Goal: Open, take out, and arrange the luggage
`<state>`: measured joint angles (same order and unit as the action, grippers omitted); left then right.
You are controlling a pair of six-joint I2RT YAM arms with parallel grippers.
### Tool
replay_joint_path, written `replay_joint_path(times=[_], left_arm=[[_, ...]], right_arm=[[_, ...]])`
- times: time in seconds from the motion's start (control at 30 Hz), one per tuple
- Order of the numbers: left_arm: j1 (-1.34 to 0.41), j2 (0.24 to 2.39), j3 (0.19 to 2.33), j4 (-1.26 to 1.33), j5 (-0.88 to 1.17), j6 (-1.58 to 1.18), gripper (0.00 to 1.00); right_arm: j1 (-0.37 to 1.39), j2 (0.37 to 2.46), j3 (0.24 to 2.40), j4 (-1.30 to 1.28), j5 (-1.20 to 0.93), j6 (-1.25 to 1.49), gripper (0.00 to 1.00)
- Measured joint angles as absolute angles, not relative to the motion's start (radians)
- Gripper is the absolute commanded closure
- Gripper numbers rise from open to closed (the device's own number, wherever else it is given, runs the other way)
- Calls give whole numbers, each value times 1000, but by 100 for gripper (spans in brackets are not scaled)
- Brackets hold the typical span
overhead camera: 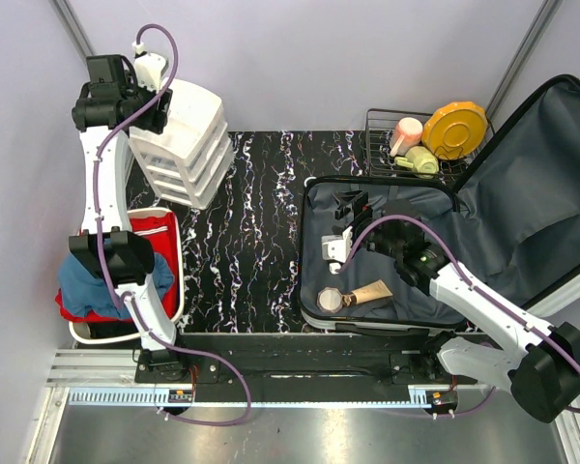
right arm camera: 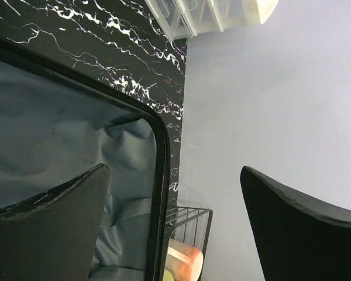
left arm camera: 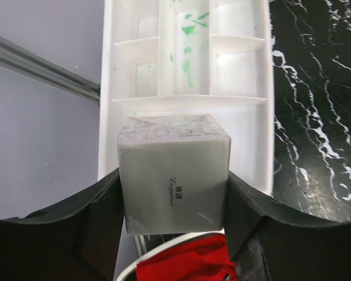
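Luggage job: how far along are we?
Done: luggage open, lid up; wire rack and tub already hold items. In hand: left gripper clamps a white box above the drawer unit. Remaining: round tin and tan tube lie in the luggage; right gripper hangs open, empty, over it.

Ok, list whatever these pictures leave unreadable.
- Left wrist: print on the white box, too small to read.
- Top: clothes in the white tub, partly under the left arm.
- Top: suitcase lid, cut by the right edge.
- Right wrist: wire basket, cut by the bottom edge.
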<state>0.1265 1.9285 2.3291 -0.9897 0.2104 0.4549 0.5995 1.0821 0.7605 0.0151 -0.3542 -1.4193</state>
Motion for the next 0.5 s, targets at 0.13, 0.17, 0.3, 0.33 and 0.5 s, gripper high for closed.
replay_joint_path(times=[0.13,0.17,0.3,0.33,0.5], left_arm=[[131,1969,2329,-933,188,477,65],[131,1973,2329,-929,187,479,65],[140,2013,2327,-913,183,490,65],[142,2020,2325,-910,182,494,64],[152,2035,2295,-904,176,511,55]], right_arm=[[599,1082,760,19,-346,-1412,0],[599,1082,760,19,-341,-1412,0],[599,1082,760,19,-328,-1408,0],[599,1082,760,18,-324,-1407,0],[599,1082,760,18,-306,-1404,0]])
